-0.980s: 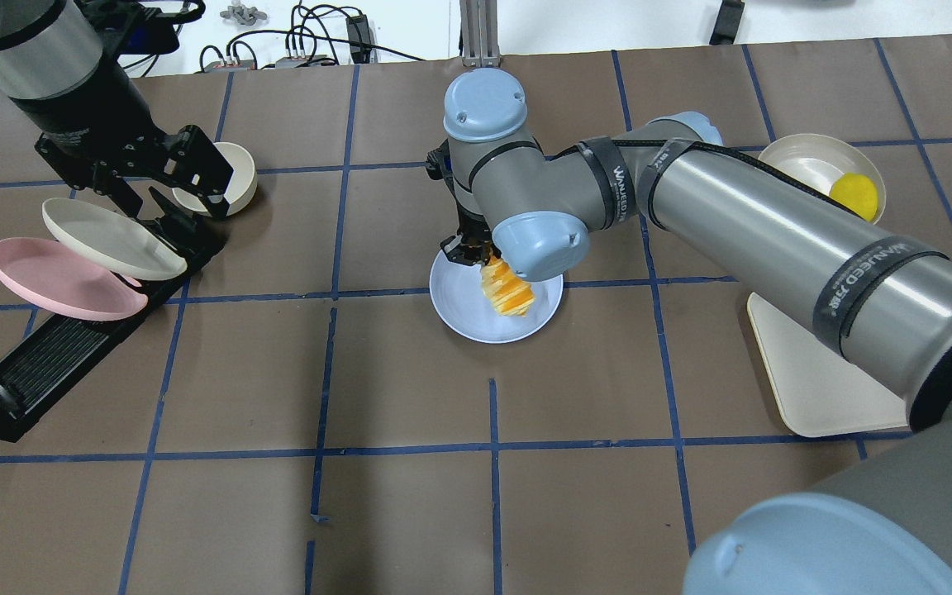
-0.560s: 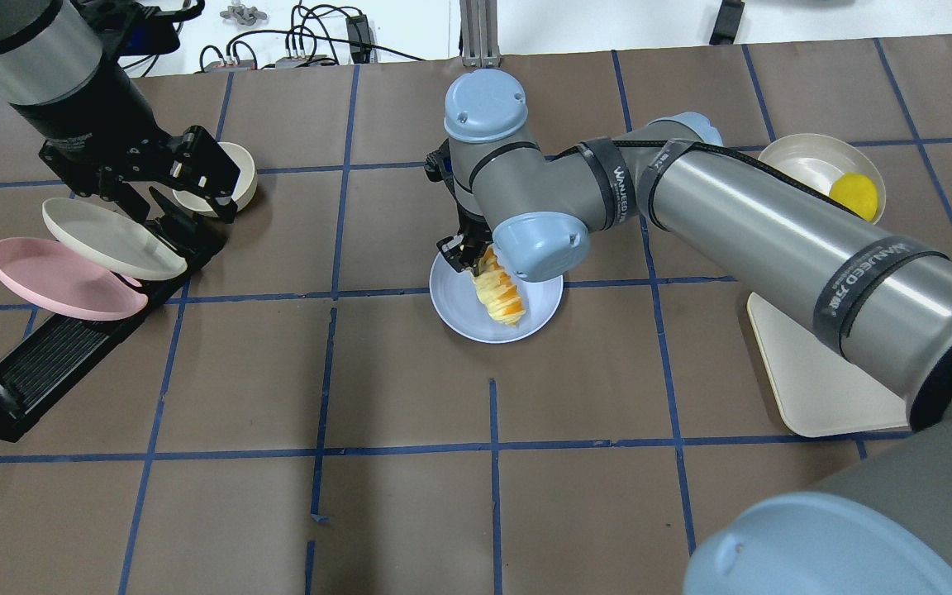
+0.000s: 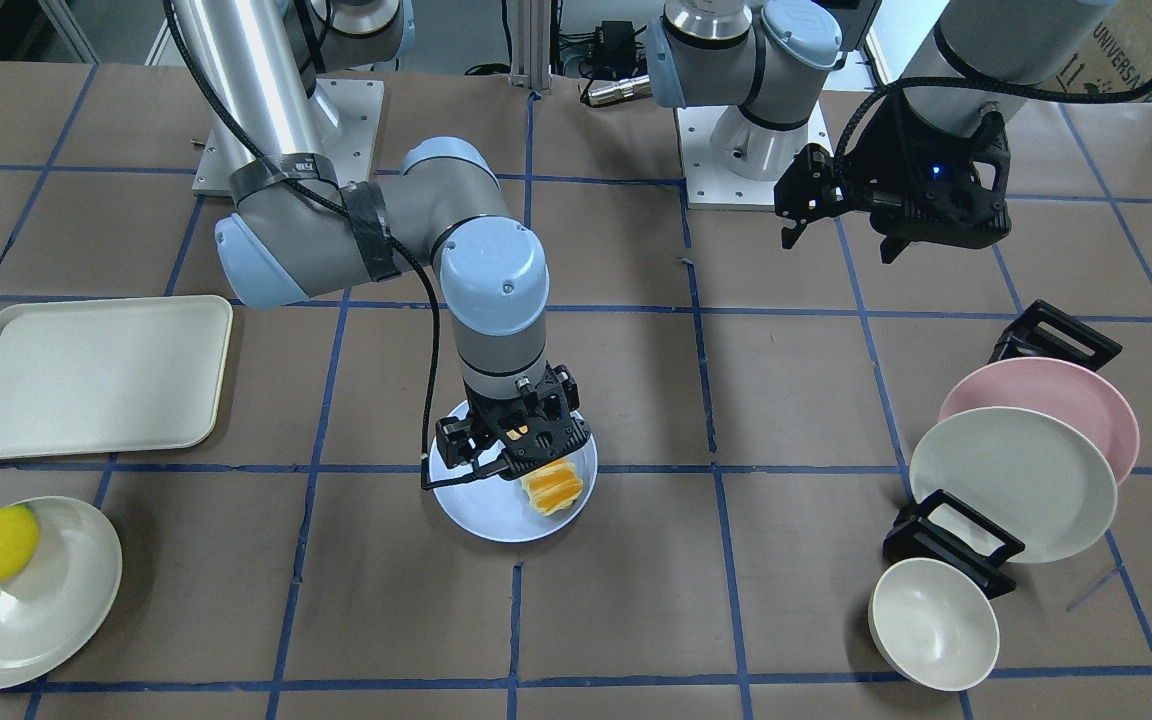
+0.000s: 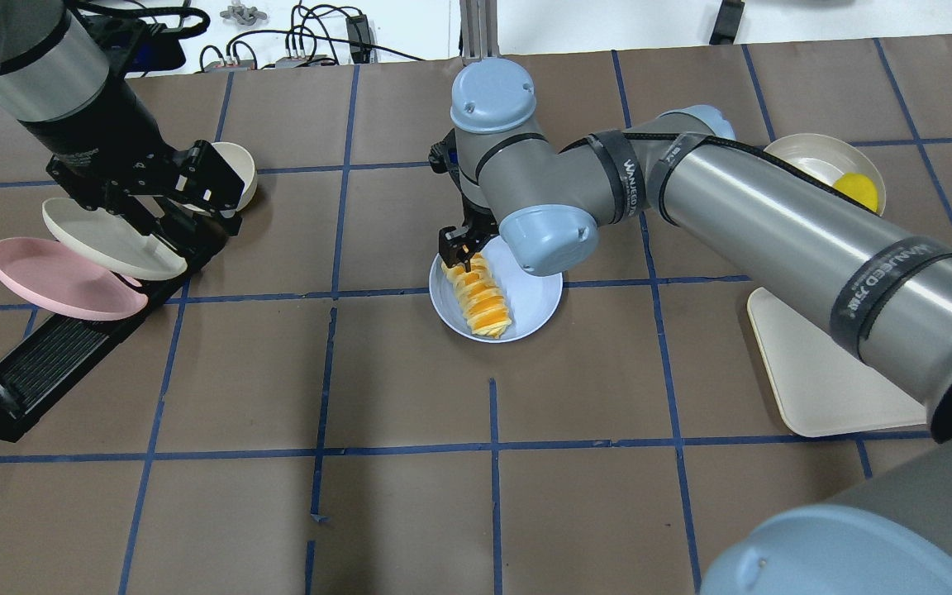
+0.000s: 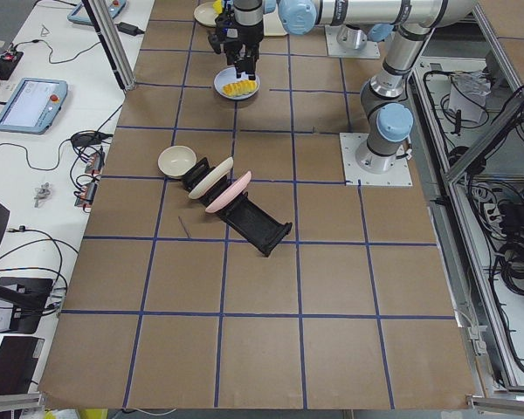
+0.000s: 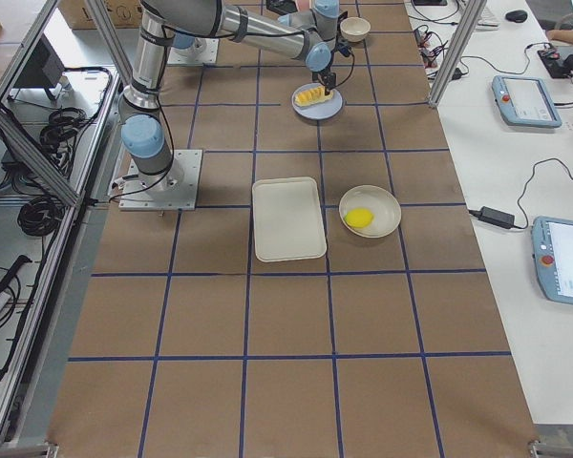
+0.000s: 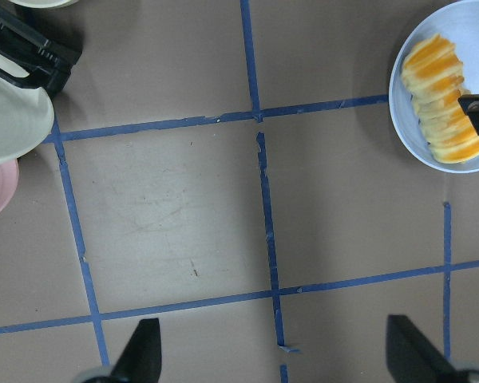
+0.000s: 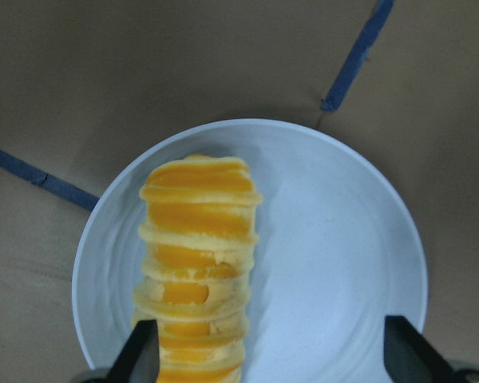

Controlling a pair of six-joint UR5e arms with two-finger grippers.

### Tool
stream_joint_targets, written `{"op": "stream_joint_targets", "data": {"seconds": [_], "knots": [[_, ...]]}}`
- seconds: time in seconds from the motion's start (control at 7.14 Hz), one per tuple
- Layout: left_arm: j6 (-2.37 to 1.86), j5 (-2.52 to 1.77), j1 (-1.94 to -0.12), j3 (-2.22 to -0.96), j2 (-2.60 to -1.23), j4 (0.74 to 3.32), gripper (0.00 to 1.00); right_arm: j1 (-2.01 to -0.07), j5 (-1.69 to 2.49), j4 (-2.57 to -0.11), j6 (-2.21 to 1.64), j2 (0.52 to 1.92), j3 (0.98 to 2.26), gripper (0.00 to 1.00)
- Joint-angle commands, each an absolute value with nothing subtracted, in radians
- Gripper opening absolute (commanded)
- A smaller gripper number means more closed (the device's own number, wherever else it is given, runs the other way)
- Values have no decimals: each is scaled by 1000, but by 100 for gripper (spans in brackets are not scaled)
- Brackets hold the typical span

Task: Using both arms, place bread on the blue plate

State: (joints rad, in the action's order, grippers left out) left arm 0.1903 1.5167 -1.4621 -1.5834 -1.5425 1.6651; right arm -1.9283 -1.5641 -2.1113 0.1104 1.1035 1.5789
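On the blue plate [image 4: 538, 306], the bread [image 4: 483, 299] is lying flat under the right jaws, which are hanging apart; the left jaws are hovering apart near the plate rack [image 4: 46, 364].

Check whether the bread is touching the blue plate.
Touching. In the right wrist view the bread lies flat along the blue plate, and the right gripper is open, so it is not holding the bread up.

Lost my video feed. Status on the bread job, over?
Right gripper open above one end of the bread. Left gripper open, empty, over bare table beside the plate rack. Bread flat on blue plate. Nothing in the way but right gripper.
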Motion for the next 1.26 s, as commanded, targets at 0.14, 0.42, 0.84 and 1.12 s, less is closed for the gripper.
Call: {"op": "stream_joint_targets", "data": {"seconds": [0.14,0.42,0.84,1.12], "knots": [[57,1514,-1468,-1588,-1545,1666,100,-1788,-1565,-1932,130,1289,1559,100],[44,1519,-1468,-1611,-1536,1663,100,-1680,-1545,-1896,107,1395,1559,100],[48,1519,-1466,-1612,-1532,1663,100,-1576,-1558,-1706,115,1544,1563,100],[44,1517,-1466,-1612,-1532,1663,100,-1563,-1559,-1635,115,1618,1572,100]]}}
